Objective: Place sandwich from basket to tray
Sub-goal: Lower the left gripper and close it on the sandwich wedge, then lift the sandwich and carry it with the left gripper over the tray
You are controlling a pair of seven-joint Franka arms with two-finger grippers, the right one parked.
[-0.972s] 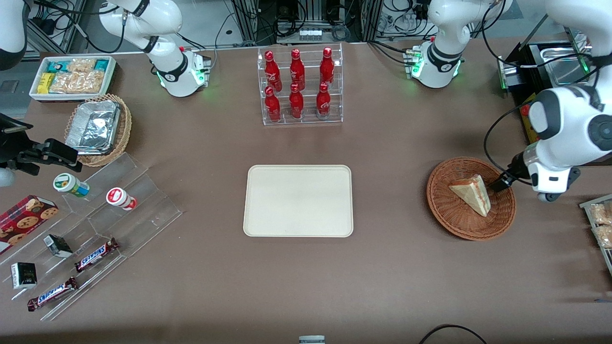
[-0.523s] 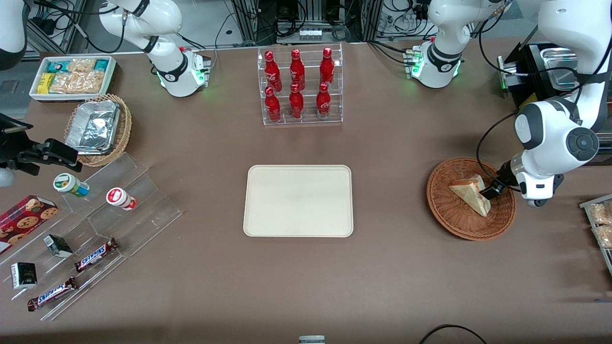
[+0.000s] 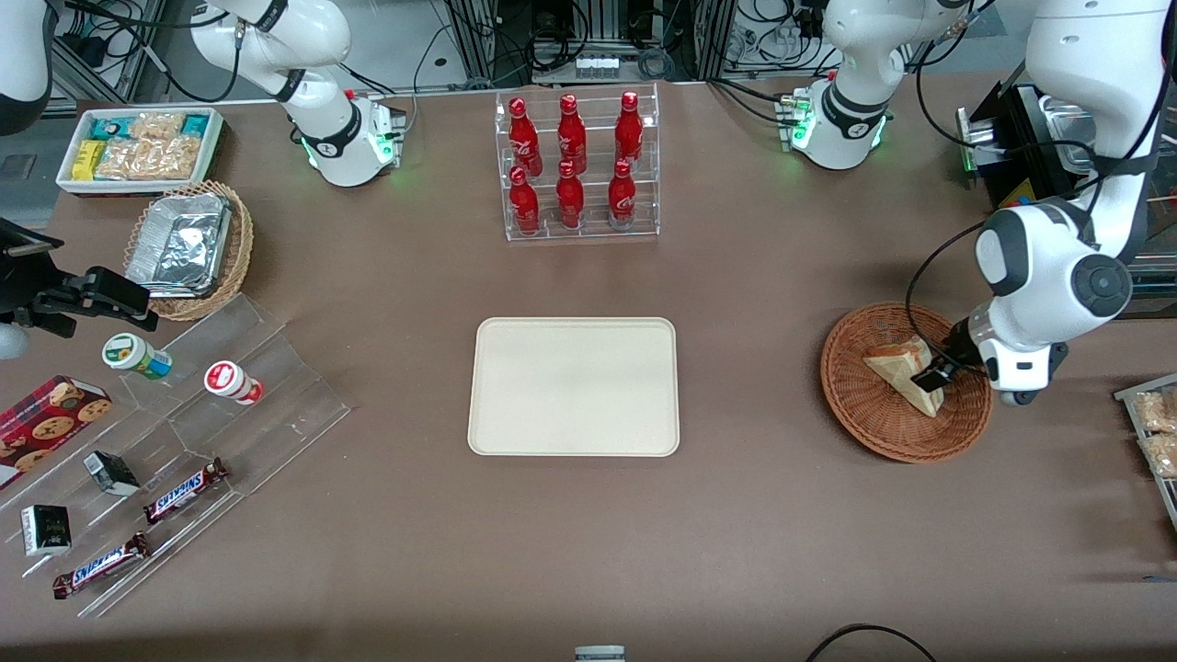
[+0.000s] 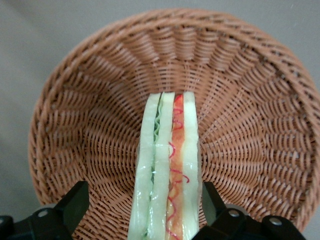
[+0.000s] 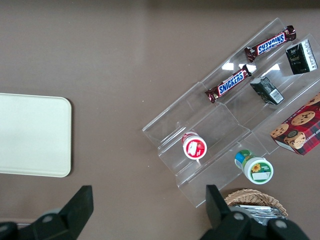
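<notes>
The sandwich [image 3: 890, 367], a pale bread wedge, lies in the round reddish-brown basket [image 3: 874, 439] toward the working arm's end of the table. My left gripper [image 3: 931, 375] is still above the basket, open, with its fingers not yet around the sandwich. In the left wrist view the sandwich [image 4: 167, 165] shows its green and red filling stripe between the two black fingers [image 4: 76, 204]; one finger looks nearer the bread than the other. The basket's woven wall [image 4: 100, 100] is still below them. The cream tray [image 3: 515, 414] lies flat at the table's middle with nothing on it.
A clear rack of red bottles [image 3: 577, 165] stands farther from the camera than the tray. A stepped acrylic shelf [image 3: 267, 405] with snacks, a tan foil-filled basket [image 3: 188, 248] and a white snack bin [image 3: 138, 147] lie toward the parked arm's end. A snack rack [image 3: 1154, 432] sits beside the basket.
My left gripper has come down toward the basket and moved in over the sandwich, but its fingers are still above the wedge. The sandwich, basket and tray have not moved.
</notes>
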